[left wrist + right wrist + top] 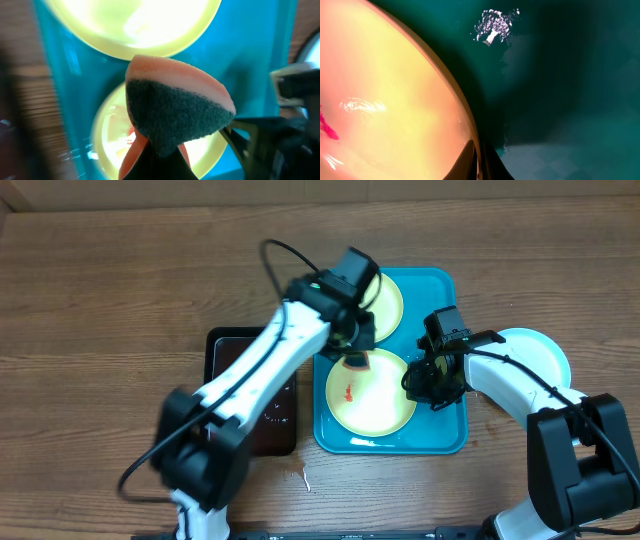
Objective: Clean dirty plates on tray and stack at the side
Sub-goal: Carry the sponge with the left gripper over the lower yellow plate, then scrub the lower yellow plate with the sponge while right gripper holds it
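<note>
The turquoise tray [441, 425] holds two pale yellow-green plates. The near plate [375, 402] has a red smear left of its middle; it also shows in the left wrist view [107, 137] and the right wrist view [395, 90]. The far plate [392, 308] lies behind it, partly hidden by the left arm. A pale blue-white plate [540, 355] sits on the table right of the tray. My left gripper [355, 358] is shut on a sponge [175, 112], orange with a dark scrub face, just above the near plate's far edge. My right gripper [428, 380] is shut on the near plate's right rim.
A dark brown-black tray [255, 395] lies left of the turquoise tray, partly under the left arm. Wet spots glint on the turquoise tray floor [492, 27]. The bare wooden table [100, 300] spreads out to the left and back.
</note>
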